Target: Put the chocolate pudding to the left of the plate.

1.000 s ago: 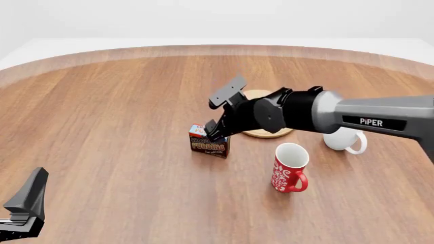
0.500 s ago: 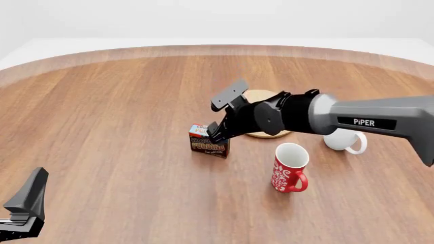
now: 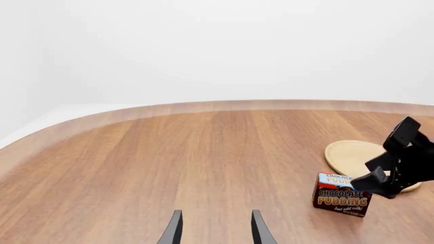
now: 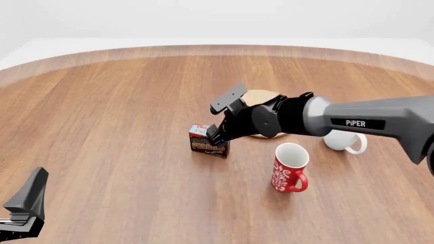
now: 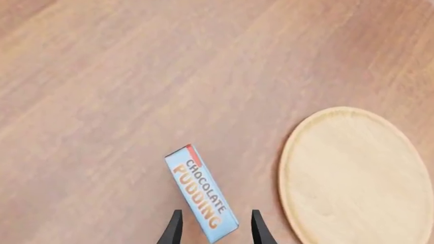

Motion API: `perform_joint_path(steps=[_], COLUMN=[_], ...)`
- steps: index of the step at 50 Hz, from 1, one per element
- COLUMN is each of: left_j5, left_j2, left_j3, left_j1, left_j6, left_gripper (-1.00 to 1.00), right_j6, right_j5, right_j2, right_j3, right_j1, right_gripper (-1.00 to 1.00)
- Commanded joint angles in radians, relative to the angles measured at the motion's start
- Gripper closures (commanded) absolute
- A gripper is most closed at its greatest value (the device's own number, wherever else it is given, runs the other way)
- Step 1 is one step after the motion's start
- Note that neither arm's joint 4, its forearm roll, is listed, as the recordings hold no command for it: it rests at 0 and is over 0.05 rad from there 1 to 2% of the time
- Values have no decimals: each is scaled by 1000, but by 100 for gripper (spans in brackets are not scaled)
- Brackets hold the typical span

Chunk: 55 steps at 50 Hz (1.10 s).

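Nearest us, our left gripper (image 4: 24, 206) idles with fingers parted, holding nothing. Our right gripper (image 5: 213, 231), fingers spread, hovers over the pudding (image 4: 207, 142), not gripping it. The plate (image 5: 352, 178) lies just beyond, right of the pudding.

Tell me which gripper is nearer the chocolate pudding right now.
Right. The right gripper hangs open just above the chocolate pudding, one end of the box between its fingertips. The left gripper sits far off at the table's near left edge.
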<state>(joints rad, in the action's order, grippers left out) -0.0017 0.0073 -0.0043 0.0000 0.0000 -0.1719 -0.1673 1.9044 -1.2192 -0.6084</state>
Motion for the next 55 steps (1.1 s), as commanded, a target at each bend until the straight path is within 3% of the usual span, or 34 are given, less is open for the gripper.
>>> perform_joint_path(steps=[1, 55], left_j5=[0, 0], left_j2=[0, 0], left_j3=[0, 0], left_j1=[0, 0], left_j6=[0, 0], left_gripper=[-100, -100], right_j6=[6, 44], right_j5=[13, 102], right_j2=[21, 53], right_j3=[-1, 64], right_j1=[1, -6], right_gripper=[-100, -100])
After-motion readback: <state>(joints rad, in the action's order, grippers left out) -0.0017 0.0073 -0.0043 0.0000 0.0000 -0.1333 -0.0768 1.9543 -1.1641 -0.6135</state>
